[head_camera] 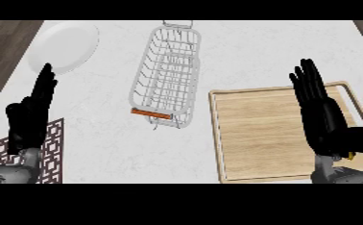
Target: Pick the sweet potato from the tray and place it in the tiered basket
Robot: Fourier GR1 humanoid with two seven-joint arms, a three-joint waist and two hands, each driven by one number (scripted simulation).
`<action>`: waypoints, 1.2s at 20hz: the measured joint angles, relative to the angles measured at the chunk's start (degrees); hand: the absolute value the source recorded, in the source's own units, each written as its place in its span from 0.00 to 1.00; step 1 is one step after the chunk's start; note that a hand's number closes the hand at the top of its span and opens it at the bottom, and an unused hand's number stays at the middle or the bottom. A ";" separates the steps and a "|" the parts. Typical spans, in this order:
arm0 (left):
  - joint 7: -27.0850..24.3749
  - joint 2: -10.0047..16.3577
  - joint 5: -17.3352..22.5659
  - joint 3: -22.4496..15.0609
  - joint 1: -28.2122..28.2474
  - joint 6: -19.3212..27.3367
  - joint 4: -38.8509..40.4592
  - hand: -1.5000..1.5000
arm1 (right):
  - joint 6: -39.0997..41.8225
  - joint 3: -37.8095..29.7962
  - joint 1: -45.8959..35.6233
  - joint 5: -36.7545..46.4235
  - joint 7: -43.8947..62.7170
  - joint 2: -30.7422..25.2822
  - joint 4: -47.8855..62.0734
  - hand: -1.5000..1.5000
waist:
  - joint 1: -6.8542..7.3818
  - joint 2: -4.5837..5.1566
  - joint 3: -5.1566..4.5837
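The white wire tiered basket [166,75] lies in the middle of the counter, with a thin orange-brown bar [151,114] across its near end. The wooden tray [266,132] sits at the right. My right hand [322,118] stands over the tray's right part with straight fingers pointing up, open, hiding what is behind it. A small yellowish speck [351,156] shows beside its wrist; I cannot tell what it is. My left hand [28,116] rests open at the left edge, fingers up, holding nothing.
A white round plate [64,46] lies at the far left of the counter. A dark patterned mat [51,149] lies at the near left, under my left forearm. Dark floor shows past the counter's left edge.
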 measured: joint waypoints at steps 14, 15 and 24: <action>0.54 -3.42 11.31 -0.67 1.76 -11.38 -1.16 0.50 | -0.07 -21.77 4.51 -22.27 4.90 0.20 6.45 0.00 | -1.98 -0.50 -2.48; 1.09 -3.54 11.59 -0.39 0.90 -12.05 -0.47 0.50 | 0.69 -23.12 4.13 -22.52 4.68 -0.74 7.89 0.00 | -1.85 -0.54 -2.48; -0.25 -4.02 12.87 0.51 2.10 -14.59 0.49 0.50 | 17.75 -26.86 11.47 -17.07 7.28 -21.44 12.31 0.00 | -1.64 -0.72 -2.57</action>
